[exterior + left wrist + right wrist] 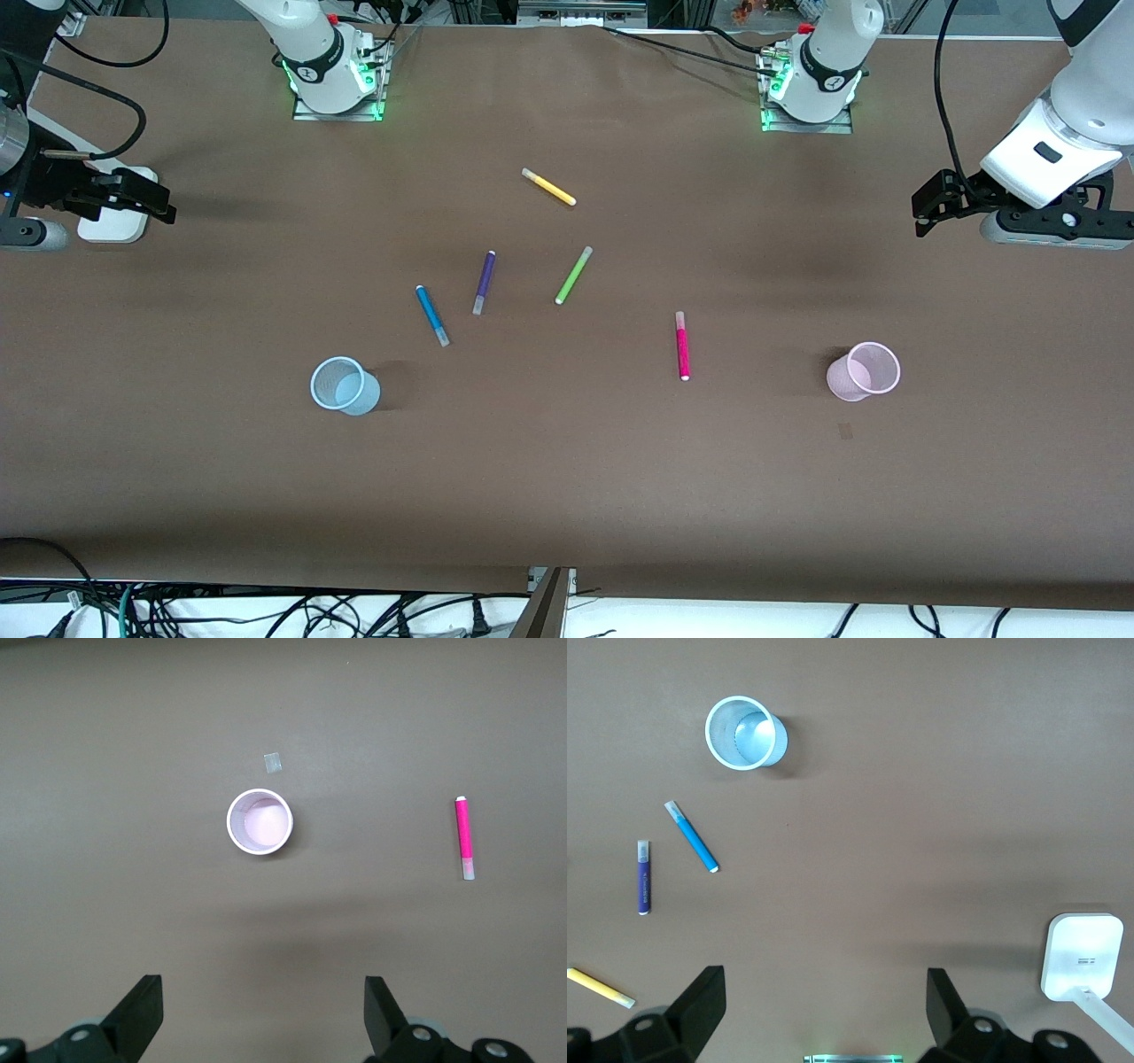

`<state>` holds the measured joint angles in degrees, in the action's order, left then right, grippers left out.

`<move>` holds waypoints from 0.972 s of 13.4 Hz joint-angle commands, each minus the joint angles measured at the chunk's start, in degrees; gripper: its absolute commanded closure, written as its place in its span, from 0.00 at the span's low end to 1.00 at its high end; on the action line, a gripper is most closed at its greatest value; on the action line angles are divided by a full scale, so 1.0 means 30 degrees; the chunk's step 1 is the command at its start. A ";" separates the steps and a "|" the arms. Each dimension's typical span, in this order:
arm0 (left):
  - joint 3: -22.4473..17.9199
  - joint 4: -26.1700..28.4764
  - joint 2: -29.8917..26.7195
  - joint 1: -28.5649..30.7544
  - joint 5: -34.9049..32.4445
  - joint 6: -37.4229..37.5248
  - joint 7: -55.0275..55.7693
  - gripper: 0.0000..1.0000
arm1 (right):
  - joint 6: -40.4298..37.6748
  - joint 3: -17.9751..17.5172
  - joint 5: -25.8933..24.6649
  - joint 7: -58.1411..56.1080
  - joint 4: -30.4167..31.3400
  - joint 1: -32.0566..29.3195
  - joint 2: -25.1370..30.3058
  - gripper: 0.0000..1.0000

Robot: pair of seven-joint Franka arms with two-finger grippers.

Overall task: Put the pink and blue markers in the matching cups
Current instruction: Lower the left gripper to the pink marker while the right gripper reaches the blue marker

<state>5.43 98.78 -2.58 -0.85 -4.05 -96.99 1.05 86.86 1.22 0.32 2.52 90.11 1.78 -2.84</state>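
Note:
The sky-blue marker [431, 315] lies flat near the table's middle, also in the right wrist view [692, 836]. The light blue cup [359, 394] stands upright and empty, nearer the front camera than that marker [778, 740]. The magenta-pink marker [682, 346] lies flat toward the left arm's end [464, 837]. The light pink cup [842, 379] stands upright and empty farther toward that end [234, 822]. My right gripper [159, 206] is open and empty, high over the right arm's end [824, 988]. My left gripper [926, 211] is open and empty, high over the left arm's end [263, 992].
A dark purple pen [484, 282] lies beside the blue marker. A lime green pen [573, 275] and a yellow pen [549, 187] lie farther from the front camera. A white block [111, 226] sits under my right gripper. A small pale patch [844, 431] lies by the pink cup.

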 commanded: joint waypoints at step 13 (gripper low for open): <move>0.3080 -0.0143 0.3810 -0.0040 0.0472 0.3211 0.0292 0.00 | 0.1013 -0.0435 0.0012 0.0154 -0.1443 0.3002 -0.2800 0.00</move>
<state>13.17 99.41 4.38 -1.06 -3.92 -87.22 1.33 88.68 -0.11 0.58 2.55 87.55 7.17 -8.62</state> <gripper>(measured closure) 0.000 0.000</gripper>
